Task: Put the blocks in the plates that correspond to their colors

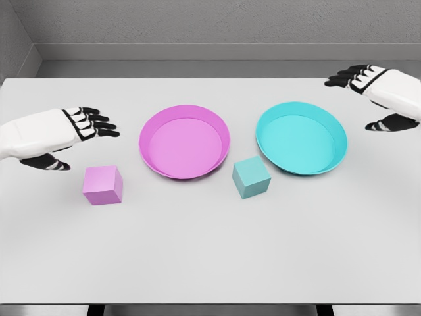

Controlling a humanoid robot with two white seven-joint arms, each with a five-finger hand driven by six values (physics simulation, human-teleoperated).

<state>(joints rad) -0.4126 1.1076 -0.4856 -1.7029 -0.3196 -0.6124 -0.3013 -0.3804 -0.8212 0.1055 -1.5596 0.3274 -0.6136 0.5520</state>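
— Two blocks and two plates on the white table (210, 257); take the pink plate (184, 141) as the marker. Where do the blocks lie?

— Pink block (102, 185) sits to the left of that plate and a little nearer to us, apart from its rim; teal block (250, 177) sits to the plate's lower right, in the gap between it and the teal plate (301, 137), just beside both rims; neither block is in a plate.

— And the hands?

— Left hand (49, 135) hovers left of the pink plate, fingers (99, 123) loosely spread and pointing toward it, holding nothing; the pink block lies below those fingertips, nearer to us, not touching them. Right hand (385, 92) is far to the right of the pink plate, beyond the teal plate, fingers relaxed and apart, thumb hanging below, nothing in it; the teal block is well apart from it.

— Which way do the blocks point?

— They are cubes, so no long axis to speak of; the pink one sits nearly square to the table edge; the teal one is turned, a corner edge facing us.
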